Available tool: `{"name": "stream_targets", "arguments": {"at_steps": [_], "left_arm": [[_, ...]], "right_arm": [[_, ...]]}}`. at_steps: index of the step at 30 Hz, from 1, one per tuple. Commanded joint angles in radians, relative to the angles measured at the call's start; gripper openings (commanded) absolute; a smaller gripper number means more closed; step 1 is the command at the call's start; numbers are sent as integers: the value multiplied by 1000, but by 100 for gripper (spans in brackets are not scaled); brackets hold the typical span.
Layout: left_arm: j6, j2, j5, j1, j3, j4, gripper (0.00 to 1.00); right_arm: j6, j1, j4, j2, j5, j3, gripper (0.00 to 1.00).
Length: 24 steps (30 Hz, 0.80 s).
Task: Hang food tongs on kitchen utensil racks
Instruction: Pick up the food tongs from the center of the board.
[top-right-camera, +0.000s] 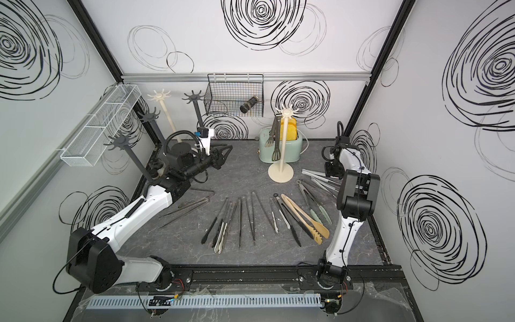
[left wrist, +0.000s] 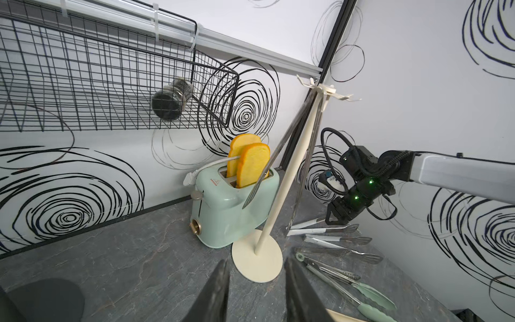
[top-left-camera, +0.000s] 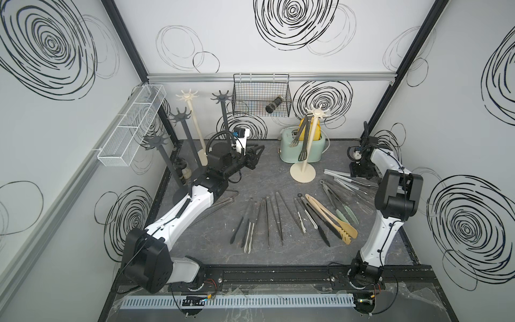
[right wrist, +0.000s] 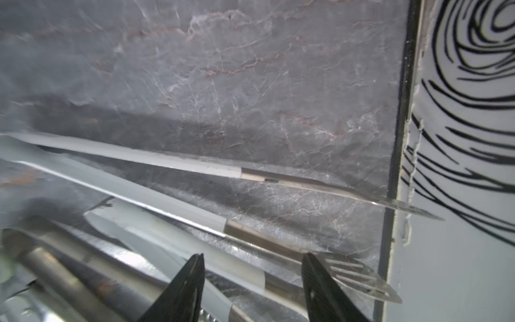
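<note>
One pair of steel food tongs [top-left-camera: 300, 136] hangs from the crown of a cream kitchen utensil rack [top-left-camera: 303, 173] at the back middle. Three dark racks [top-left-camera: 182, 133] and another cream one [top-left-camera: 194, 120] stand at the back left. Several tongs [top-left-camera: 267, 217] fan across the table, among them a wooden pair [top-left-camera: 331, 220]. My left gripper [left wrist: 256, 260] is open and empty, high and pointing nearly level toward the rack. My right gripper [right wrist: 252, 259] is down at the far right, jaws apart astride grey-sleeved steel tongs [right wrist: 167, 200] lying on the table. Whether it touches them I cannot tell.
A mint toaster [top-left-camera: 287, 150] with toast stands just behind the loaded rack. A black wire basket [top-left-camera: 262, 94] holding a dark jar hangs on the back wall. A white mesh tray [top-left-camera: 131, 125] hangs on the left wall. The right wall [right wrist: 459, 251] is close beside the right gripper.
</note>
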Motion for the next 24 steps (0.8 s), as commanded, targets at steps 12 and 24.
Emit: {"name": "stream_targets", "arguments": {"at_steps": [12, 24], "left_arm": [[6, 53, 106, 50, 40, 84, 34], [21, 95, 148, 55, 48, 113, 32]], "right_arm": [[-586, 41, 20, 83, 52, 91, 57], [-765, 41, -6, 194, -18, 217, 49]]}}
